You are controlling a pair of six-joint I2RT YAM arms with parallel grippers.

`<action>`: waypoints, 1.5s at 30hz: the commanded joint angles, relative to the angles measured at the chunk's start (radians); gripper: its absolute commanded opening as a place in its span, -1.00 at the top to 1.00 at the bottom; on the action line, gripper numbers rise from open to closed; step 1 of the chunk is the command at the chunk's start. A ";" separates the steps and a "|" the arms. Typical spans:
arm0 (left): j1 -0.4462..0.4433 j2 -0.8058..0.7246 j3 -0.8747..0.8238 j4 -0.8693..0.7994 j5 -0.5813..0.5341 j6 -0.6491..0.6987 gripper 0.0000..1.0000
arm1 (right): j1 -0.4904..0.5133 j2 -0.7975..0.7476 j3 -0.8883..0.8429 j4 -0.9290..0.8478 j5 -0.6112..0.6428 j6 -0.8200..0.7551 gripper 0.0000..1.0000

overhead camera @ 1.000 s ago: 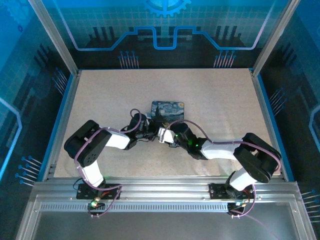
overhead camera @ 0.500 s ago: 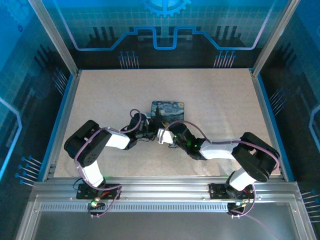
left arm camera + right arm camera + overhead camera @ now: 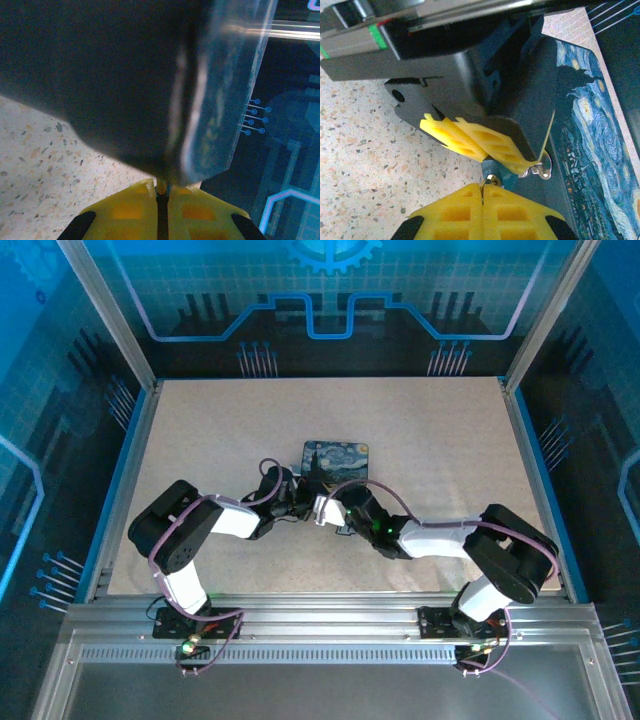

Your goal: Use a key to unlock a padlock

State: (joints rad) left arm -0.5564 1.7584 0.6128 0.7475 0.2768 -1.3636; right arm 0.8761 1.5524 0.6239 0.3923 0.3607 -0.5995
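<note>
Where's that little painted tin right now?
In the overhead view the tin lies flat near mid-table, just beyond the spot where the left pincer and right pincer meet.

We see right gripper (image 3: 482,202) yellow pads pinched on key (image 3: 483,189), tip at padlock (image 3: 492,173) clamped by left gripper (image 3: 487,150); starry tin (image 3: 592,150) just beside

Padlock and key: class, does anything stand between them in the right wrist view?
Nothing visible does. The key, pinched by the right gripper, sits close against the padlock held by the left gripper.
</note>
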 commanded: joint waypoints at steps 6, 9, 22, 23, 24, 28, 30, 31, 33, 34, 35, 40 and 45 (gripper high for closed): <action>-0.010 -0.030 0.002 0.029 0.016 -0.015 1.00 | -0.036 -0.041 0.090 -0.083 -0.012 0.193 0.97; -0.011 -0.027 0.001 0.035 0.017 -0.018 1.00 | -0.036 -0.037 0.095 -0.088 -0.023 0.263 0.98; -0.018 0.013 -0.004 0.061 0.017 -0.028 1.00 | -0.111 -0.001 0.021 0.053 -0.150 0.526 1.00; -0.019 0.017 -0.003 0.064 0.016 -0.029 1.00 | -0.111 0.002 0.019 0.054 -0.151 0.530 1.00; -0.018 0.020 -0.001 0.065 0.016 -0.028 1.00 | -0.111 0.007 0.017 0.056 -0.152 0.533 1.00; -0.020 0.030 -0.001 0.070 0.015 -0.022 1.00 | -0.119 0.015 0.003 0.070 -0.170 0.556 1.00; -0.020 0.030 -0.001 0.064 0.009 -0.011 0.93 | -0.121 0.024 -0.001 0.066 -0.187 0.572 1.00; -0.020 0.027 -0.002 0.054 0.003 -0.003 0.83 | -0.123 0.027 -0.002 0.063 -0.200 0.586 1.00; -0.020 0.015 0.002 0.017 -0.008 0.021 0.68 | -0.133 0.035 -0.003 0.054 -0.235 0.618 1.00; -0.020 0.008 0.005 -0.001 -0.014 0.031 0.61 | -0.137 0.043 -0.003 0.048 -0.256 0.638 1.00; -0.020 0.004 0.006 -0.017 -0.018 0.040 0.52 | -0.141 0.051 -0.003 0.045 -0.273 0.656 1.00; -0.020 -0.023 0.002 -0.055 -0.037 0.064 0.17 | -0.157 0.090 -0.010 0.057 -0.342 0.736 1.00; -0.012 -0.078 -0.009 -0.121 -0.064 0.100 -0.08 | -0.187 0.102 -0.046 0.123 -0.404 0.804 1.00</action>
State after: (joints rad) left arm -0.5724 1.7363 0.6125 0.6884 0.2321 -1.3033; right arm 0.7086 1.6375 0.5980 0.4572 0.0238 0.1329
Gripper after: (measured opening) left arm 0.530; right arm 0.057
